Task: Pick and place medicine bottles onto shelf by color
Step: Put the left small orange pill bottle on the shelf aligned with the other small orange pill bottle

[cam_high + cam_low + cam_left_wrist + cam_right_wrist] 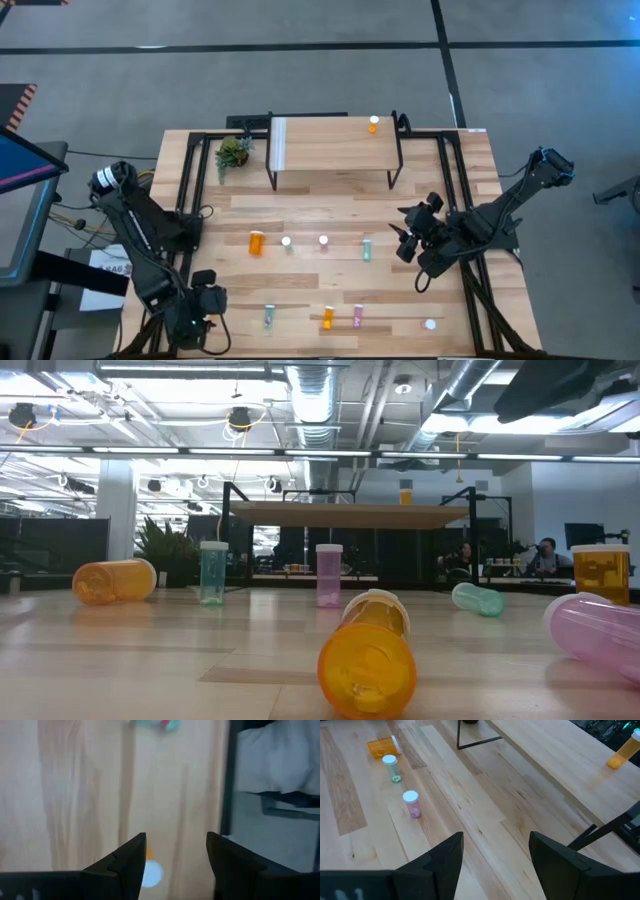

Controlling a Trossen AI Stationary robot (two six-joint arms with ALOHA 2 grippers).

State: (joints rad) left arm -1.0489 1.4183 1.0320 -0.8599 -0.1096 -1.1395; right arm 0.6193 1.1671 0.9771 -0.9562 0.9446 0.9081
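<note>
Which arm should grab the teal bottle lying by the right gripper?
Right, most likely. The right gripper sits beside the lying teal bottle, jaws open and empty. The left gripper is moving at the table's near-left corner, far from it.

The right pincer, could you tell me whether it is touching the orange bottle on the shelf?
Apart. The high view shows the right pincer over the table, well short of the orange bottle standing on the shelf; open wood lies between them.
</note>
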